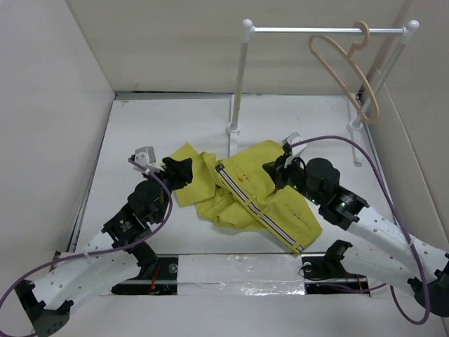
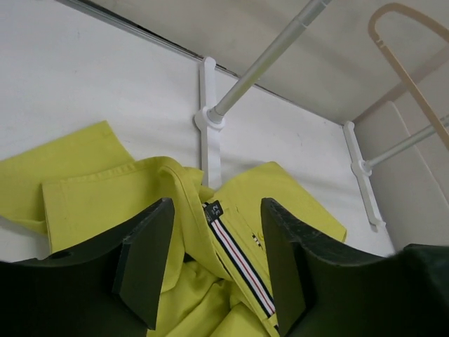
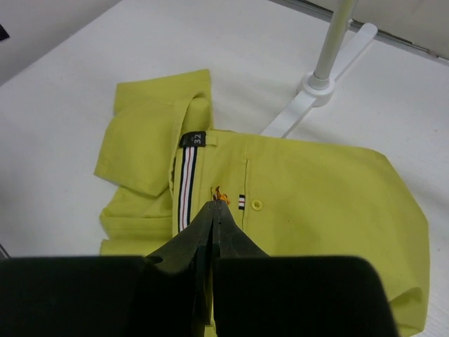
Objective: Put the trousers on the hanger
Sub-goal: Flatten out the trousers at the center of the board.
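White tbl [image 1: 140,133], 1 trousers [image 1: 242,196], 1 hanger [image 1: 340,78], L pincer [image 1: 179,168], R pincer [image 1: 275,172]

Matt yellow-green woven cloth, creased, with a striped ribbon trim: the trousers [image 1: 270,203] on a smooth, matt white tabletop [image 1: 161,126]. The hanger [image 1: 349,65] looks like pale, smooth wood. The rail stand [image 1: 323,30] pairs a satin metal bar with white plastic-looking joints and feet. The left gripper [image 2: 217,209] is dull black, faintly grainy.
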You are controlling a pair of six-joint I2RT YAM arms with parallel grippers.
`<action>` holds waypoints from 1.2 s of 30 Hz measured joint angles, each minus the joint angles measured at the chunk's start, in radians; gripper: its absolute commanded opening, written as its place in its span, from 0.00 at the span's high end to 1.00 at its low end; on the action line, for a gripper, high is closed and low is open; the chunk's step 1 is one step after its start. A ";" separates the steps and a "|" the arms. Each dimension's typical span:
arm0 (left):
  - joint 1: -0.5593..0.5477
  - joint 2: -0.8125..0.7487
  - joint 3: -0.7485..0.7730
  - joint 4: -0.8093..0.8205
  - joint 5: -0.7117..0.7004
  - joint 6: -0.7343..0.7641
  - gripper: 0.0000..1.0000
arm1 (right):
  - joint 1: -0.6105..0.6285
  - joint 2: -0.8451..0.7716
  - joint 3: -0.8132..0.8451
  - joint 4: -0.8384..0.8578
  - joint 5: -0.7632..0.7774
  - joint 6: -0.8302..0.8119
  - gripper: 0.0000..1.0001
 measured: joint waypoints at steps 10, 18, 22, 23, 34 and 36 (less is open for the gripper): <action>0.000 0.144 -0.010 0.010 0.046 -0.047 1.00 | 0.040 0.229 0.019 0.066 -0.040 0.001 1.00; 0.002 0.172 -0.154 -0.007 0.123 -0.122 0.54 | 0.171 0.454 0.099 0.073 0.009 -0.005 0.89; 0.011 0.164 -0.168 0.000 0.158 -0.139 0.48 | 0.188 0.470 0.118 0.071 0.039 -0.008 0.77; 0.012 0.164 -0.167 0.002 0.165 -0.140 0.44 | 0.189 0.468 0.119 0.071 0.047 -0.008 0.74; 0.045 0.298 -0.168 0.012 0.245 -0.147 0.35 | 0.189 0.556 0.174 0.070 0.136 -0.027 0.57; 0.056 0.327 -0.167 0.025 0.265 -0.147 0.35 | 0.189 0.589 0.187 0.069 0.138 -0.031 0.57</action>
